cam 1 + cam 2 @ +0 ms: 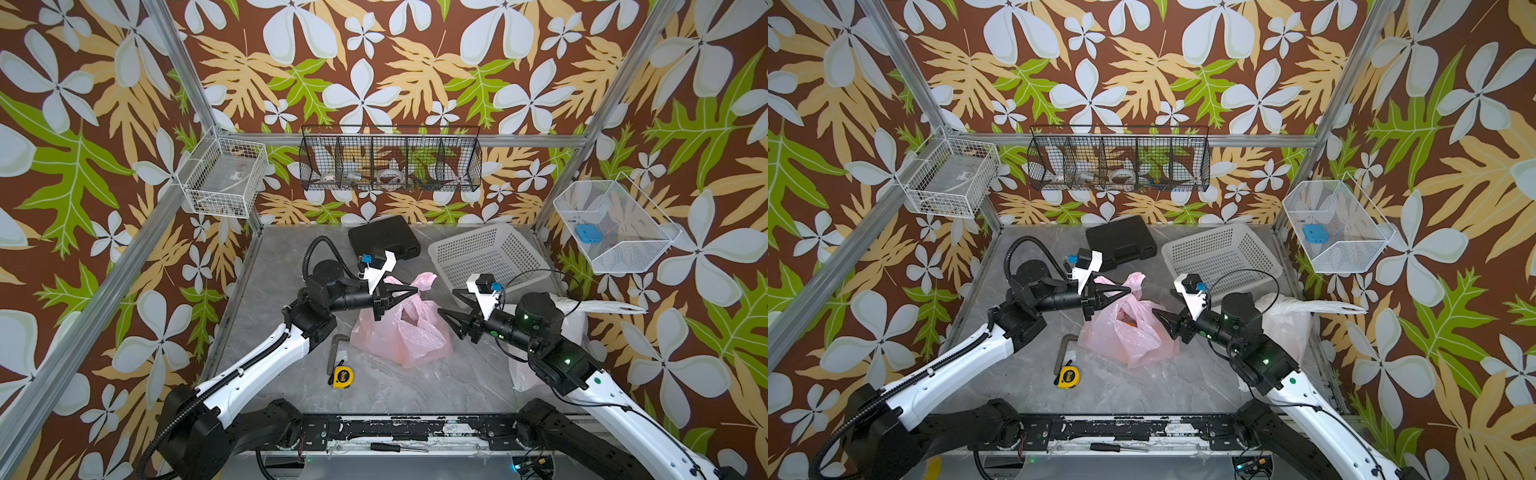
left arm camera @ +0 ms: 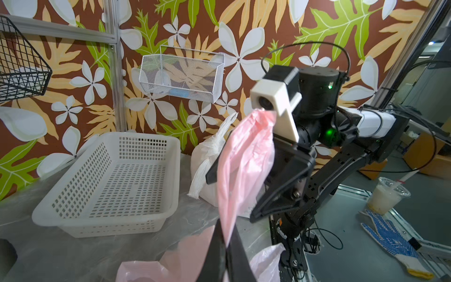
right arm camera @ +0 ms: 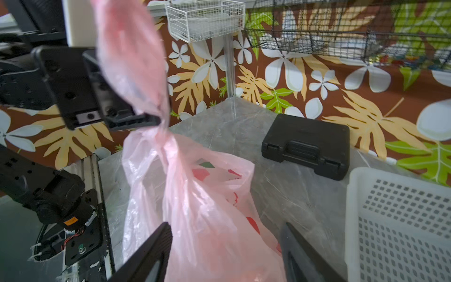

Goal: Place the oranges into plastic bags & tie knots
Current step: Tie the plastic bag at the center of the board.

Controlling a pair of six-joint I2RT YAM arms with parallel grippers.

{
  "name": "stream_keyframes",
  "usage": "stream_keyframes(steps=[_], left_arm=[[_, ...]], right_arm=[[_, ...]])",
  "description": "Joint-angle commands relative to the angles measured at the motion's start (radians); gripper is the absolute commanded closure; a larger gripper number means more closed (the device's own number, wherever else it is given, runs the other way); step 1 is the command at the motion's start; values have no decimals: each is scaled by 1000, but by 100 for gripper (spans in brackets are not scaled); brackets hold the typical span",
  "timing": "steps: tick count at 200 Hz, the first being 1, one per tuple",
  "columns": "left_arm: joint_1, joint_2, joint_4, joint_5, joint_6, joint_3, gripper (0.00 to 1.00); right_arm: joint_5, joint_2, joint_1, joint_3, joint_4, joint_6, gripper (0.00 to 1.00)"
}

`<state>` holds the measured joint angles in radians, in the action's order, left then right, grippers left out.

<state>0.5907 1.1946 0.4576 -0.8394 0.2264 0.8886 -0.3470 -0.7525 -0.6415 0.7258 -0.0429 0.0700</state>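
A pink bag [image 1: 399, 336] [image 1: 1129, 338] printed with red fruit stands in the middle of the table. An orange [image 1: 1128, 322] shows faintly through its skin. My left gripper [image 1: 415, 289] [image 2: 225, 245] is shut on the bag's bunched handle strip [image 2: 244, 156], which sticks up beyond the jaws. The neck [image 3: 166, 139] below that pinch is twisted; I cannot tell if a knot is tied. My right gripper [image 1: 451, 306] [image 3: 227, 225] is open, its fingers either side of the bag's right flank without gripping. A white bag [image 1: 577, 328] [image 2: 207, 156] with a bunched top lies behind the right arm.
A white perforated basket [image 1: 486, 253] sits at the back right and a black case [image 1: 384, 237] at the back middle. A yellow tape measure [image 1: 344, 376] and a metal hex key [image 1: 337, 345] lie left of the pink bag. A screwdriver [image 1: 390, 448] rests on the front rail.
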Motion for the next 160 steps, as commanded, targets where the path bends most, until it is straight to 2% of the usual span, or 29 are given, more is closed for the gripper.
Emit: stream_keyframes(steps=[1,43,63,84,105,129,160], left_arm=[[-1,33,186,-73,117,21,100],[1,127,451,-146,324,32,100],[0,145,458,-148,325,32,100],[0,149,447,-178,314,29,100],[-3,133,344,-191,231,35,100],[-13,115,153,-182,93,61,100],[-39,115,122,-194,77,70,100]], right_arm=[[117,-5,-56,-7,123,-77,26],[183,-14,-107,-17,109,-96,21],[241,-33,-147,-33,141,-101,20],[207,-85,-149,-24,170,-103,22],[114,-153,-134,33,124,-158,23],[-202,-253,-26,115,54,-187,25],[-319,-347,-21,165,43,-225,34]])
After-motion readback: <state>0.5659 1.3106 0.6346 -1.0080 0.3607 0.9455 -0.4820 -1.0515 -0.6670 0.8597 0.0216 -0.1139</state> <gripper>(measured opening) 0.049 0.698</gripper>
